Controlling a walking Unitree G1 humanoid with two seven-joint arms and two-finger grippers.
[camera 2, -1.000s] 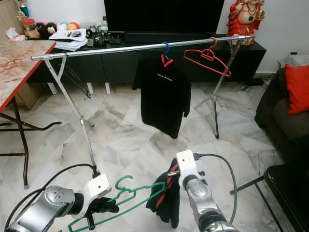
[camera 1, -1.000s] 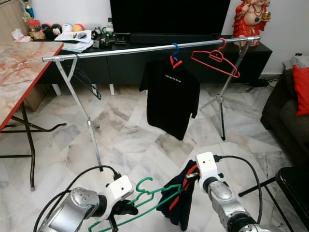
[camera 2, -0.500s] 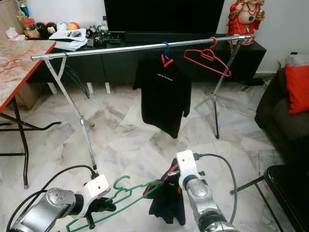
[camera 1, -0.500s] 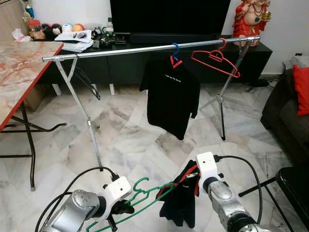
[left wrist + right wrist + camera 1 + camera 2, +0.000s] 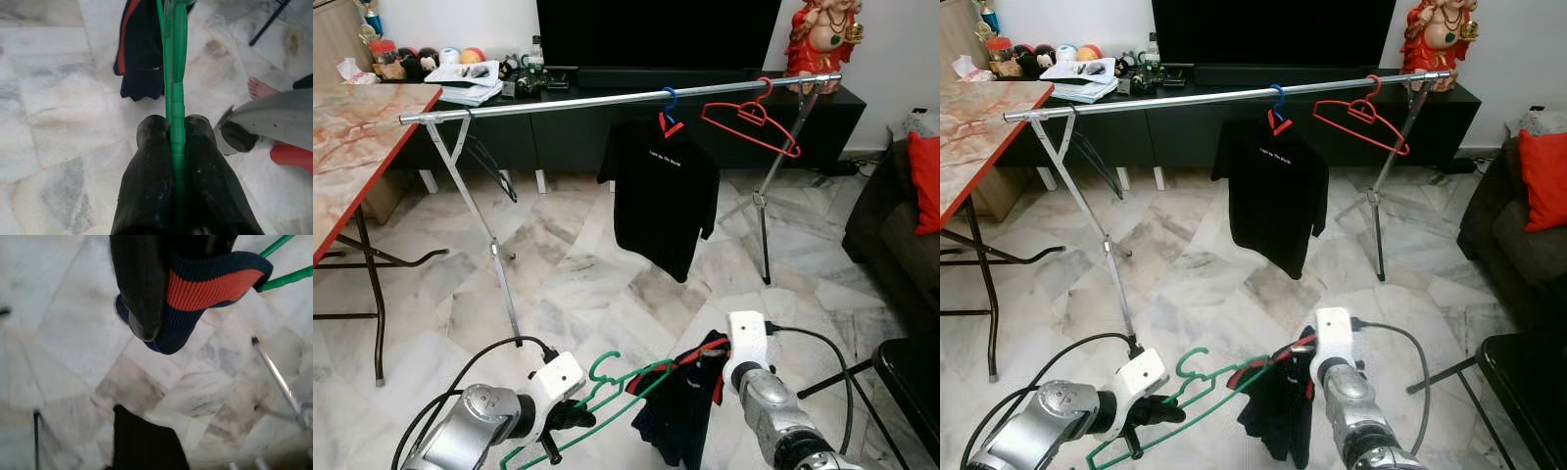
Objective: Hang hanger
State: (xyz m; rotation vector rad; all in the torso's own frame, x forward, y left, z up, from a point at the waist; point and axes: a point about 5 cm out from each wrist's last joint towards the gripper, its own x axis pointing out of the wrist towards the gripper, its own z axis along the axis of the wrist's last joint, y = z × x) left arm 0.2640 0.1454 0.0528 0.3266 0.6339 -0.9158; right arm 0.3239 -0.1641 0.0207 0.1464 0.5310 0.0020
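Observation:
My left gripper (image 5: 570,419) is shut on the upper bar of a green hanger (image 5: 607,397), held low over the floor; the wrist view shows its fingers (image 5: 151,161) clamped on the green hanger (image 5: 173,63). A dark navy garment with a red band (image 5: 680,406) hangs on the hanger's far end. My right gripper (image 5: 710,354) is shut on the garment's collar (image 5: 205,281). Ahead stands a silver clothes rail (image 5: 607,100) carrying a black T-shirt (image 5: 664,196) on a blue hanger and an empty red hanger (image 5: 751,122).
A red-edged marble-top table (image 5: 352,147) stands at the left. A black TV cabinet (image 5: 607,117) runs behind the rail. A dark sofa with a red cushion (image 5: 922,181) is at the right, with a black stool (image 5: 911,377) near my right arm. A person's bare foot (image 5: 261,88) stands nearby.
The right gripper has drawn the garment's collar rightward along the green hanger, spreading the cloth. The left gripper and hanger have shifted slightly right. The black T-shirt sways a little.

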